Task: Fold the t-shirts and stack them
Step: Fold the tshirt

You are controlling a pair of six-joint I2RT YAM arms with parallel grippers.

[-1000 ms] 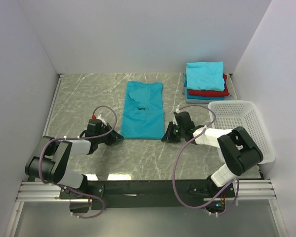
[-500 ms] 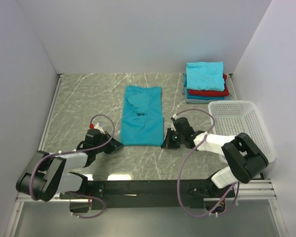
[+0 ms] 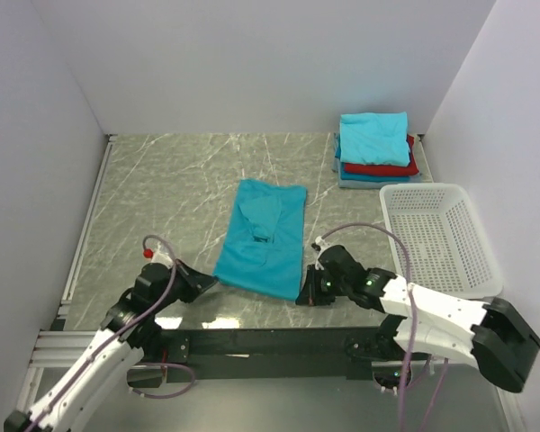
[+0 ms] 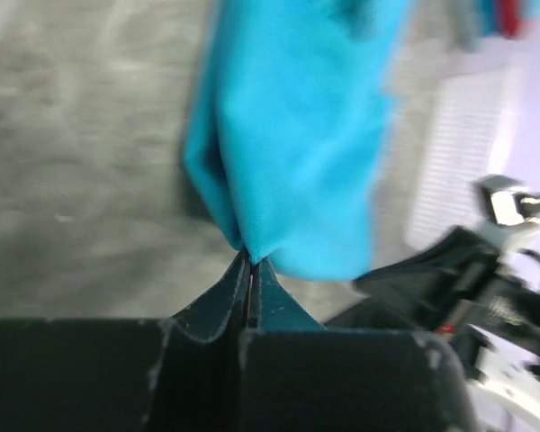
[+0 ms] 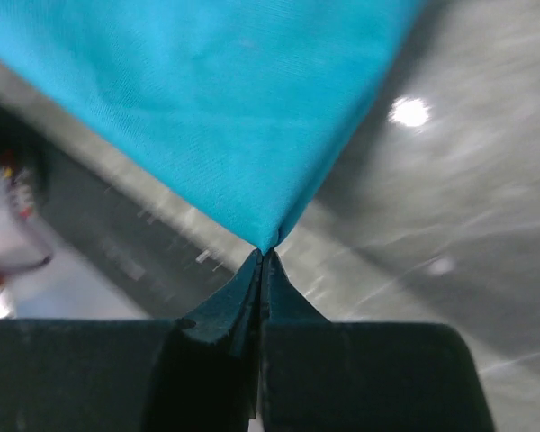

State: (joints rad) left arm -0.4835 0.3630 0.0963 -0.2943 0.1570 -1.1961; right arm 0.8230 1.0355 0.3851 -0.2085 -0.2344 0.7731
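A teal t-shirt [image 3: 263, 238] lies folded lengthwise in the middle of the table, its near end close to the front edge. My left gripper [image 3: 209, 283] is shut on its near left corner [image 4: 249, 243]. My right gripper [image 3: 302, 297] is shut on its near right corner [image 5: 264, 236]. Both jaws are pressed together with cloth pinched at the tips. A stack of folded t-shirts [image 3: 375, 149], teal on top with red and blue below, sits at the back right.
A white lattice basket [image 3: 441, 238] stands at the right, beside my right arm. Grey walls close in the table on the left, back and right. The black rail [image 3: 252, 342] with the arm bases runs along the near edge.
Both arms have pulled back toward the near edge, dragging the teal t-shirt with them. The right gripper has shut on its corner.
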